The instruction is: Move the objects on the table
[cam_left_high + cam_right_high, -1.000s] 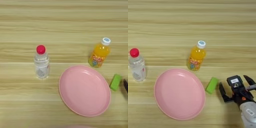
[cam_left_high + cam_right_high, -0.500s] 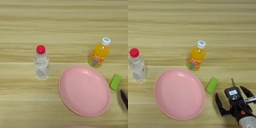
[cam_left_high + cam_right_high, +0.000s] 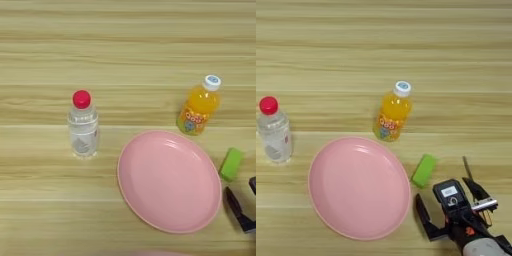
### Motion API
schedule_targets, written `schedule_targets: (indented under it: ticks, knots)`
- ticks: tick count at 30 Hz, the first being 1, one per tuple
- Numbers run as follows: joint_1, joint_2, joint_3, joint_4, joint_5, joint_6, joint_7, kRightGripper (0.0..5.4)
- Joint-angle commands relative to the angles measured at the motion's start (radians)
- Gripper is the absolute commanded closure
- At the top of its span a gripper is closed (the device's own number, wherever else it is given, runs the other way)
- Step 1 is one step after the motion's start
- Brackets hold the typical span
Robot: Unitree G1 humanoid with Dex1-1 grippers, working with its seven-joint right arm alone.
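The green block (image 3: 424,170) lies flat on the wooden table (image 3: 384,45), just beside the right rim of the pink plate (image 3: 358,187), not touching it. The right gripper (image 3: 448,206) hangs near the block, on its near right side, with its two black fingers (image 3: 424,220) spread apart and holding nothing. An orange juice bottle (image 3: 392,112) stands just behind the plate. A clear water bottle with a red cap (image 3: 273,131) stands far to the left.

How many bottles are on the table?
2. The orange juice bottle stands just behind the pink plate, toward its right. The clear bottle with the red cap stands to the plate's left. Nothing seems to hide another.
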Motion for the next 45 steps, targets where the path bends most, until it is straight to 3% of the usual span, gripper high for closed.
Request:
schedule_targets:
  ticks: [1, 17, 33, 45]
  knots:
    - [-0.022, -0.012, 0.006, -0.014, -0.009, -0.036, -0.023, 0.03]
    - [-0.059, -0.010, 0.081, -0.041, -0.028, -0.017, -0.027, 0.03]
    - [-0.114, -0.026, -0.010, 0.062, -0.021, -0.029, -0.056, 0.03]
    - [-0.125, -0.022, -0.007, 0.057, -0.017, -0.028, -0.050, 0.03]
